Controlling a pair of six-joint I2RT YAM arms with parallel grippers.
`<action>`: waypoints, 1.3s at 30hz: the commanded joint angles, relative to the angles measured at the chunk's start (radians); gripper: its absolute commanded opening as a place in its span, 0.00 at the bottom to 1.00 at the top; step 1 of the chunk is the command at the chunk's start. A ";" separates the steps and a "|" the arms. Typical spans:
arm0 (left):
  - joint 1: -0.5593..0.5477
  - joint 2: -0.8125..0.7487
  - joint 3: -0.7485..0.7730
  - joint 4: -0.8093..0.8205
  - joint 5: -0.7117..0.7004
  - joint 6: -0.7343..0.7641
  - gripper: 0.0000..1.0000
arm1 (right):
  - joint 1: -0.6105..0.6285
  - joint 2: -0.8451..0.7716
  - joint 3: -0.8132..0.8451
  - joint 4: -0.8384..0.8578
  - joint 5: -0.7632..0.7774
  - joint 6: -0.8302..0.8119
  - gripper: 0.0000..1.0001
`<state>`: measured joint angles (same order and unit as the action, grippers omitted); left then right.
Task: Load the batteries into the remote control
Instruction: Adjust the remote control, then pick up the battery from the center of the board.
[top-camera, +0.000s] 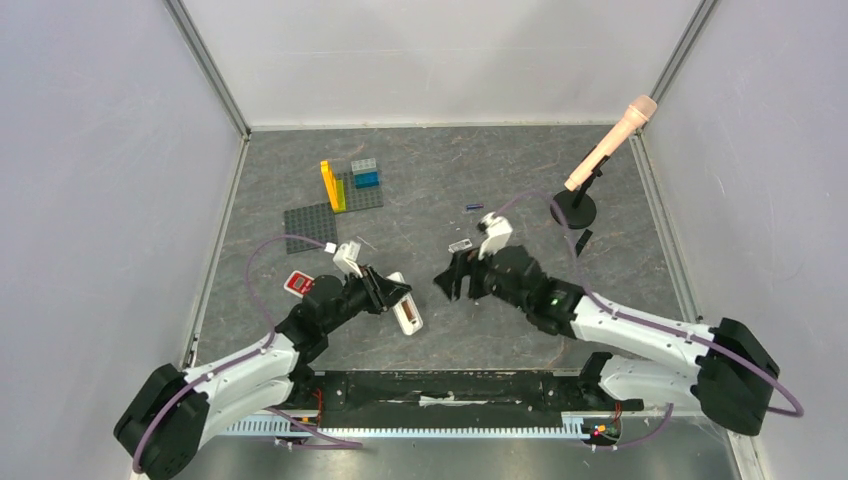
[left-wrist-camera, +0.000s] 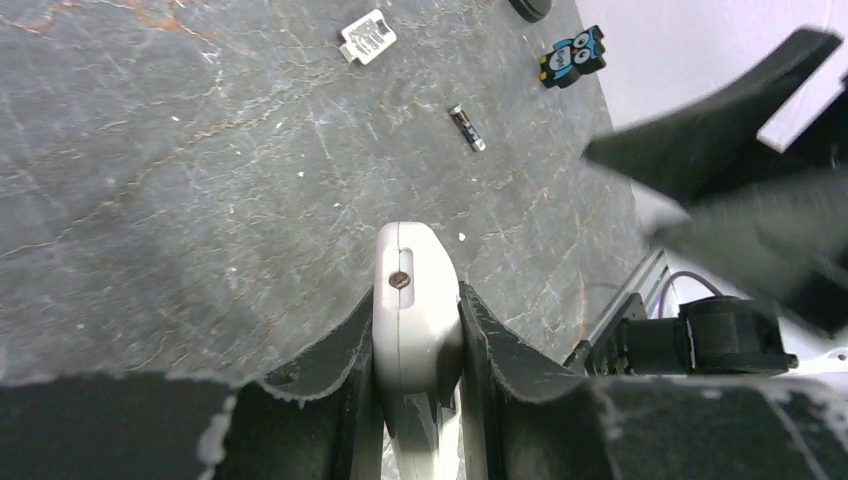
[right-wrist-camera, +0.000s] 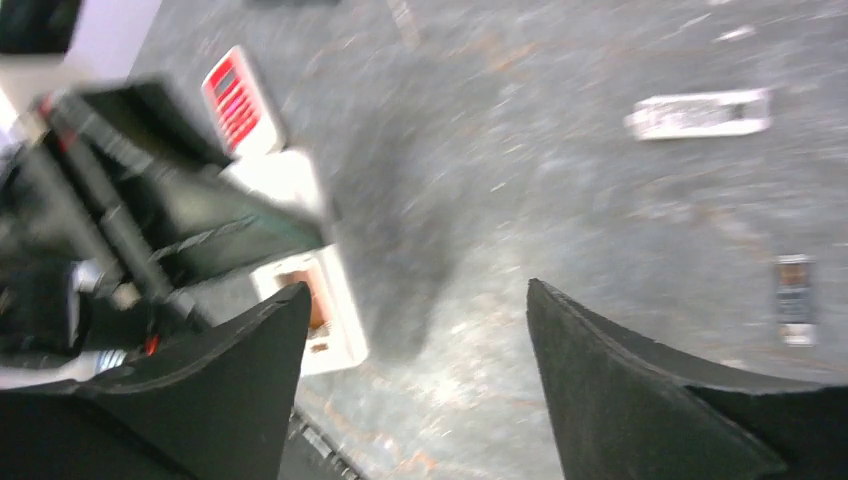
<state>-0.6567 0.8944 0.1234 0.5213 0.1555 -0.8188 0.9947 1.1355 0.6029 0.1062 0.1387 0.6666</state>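
Two batteries are lying loose on the tabletop (left-wrist-camera: 180, 180), well apart from the remote control (left-wrist-camera: 410, 265), so by the look of it no loading is happening yet. I am not finding any other cells anywhere with certainty. The small dark sliver on the far side of the right gripper in the top view is the second cell.

The left gripper (top-camera: 385, 290) is clamping the remote control by its long sides, left of the middle of the scene, and is presenting the open compartment upward. That is evidently to give the other arm a steady, reachable slot. The white battery cover (top-camera: 460, 244) is lying a short way beyond and to the right of the remote control, near the right gripper.

The right gripper (top-camera: 458, 283) is moving just right of the remote control's tip with its jaws spread and nothing between them. It is seemingly on its way to fetch a cell.
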 joint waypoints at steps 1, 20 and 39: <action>-0.001 -0.092 0.007 -0.131 -0.113 0.075 0.02 | -0.176 -0.011 -0.006 -0.116 0.028 -0.098 0.76; 0.001 -0.098 0.067 -0.225 -0.093 0.084 0.02 | -0.379 0.540 0.422 -0.119 0.147 -0.506 0.74; 0.005 0.044 0.159 -0.200 0.004 0.063 0.02 | -0.611 1.089 1.146 -0.617 -0.486 -1.116 0.71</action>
<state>-0.6559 0.9188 0.2401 0.2630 0.1207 -0.7757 0.4000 2.1616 1.6318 -0.3199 -0.1768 -0.2977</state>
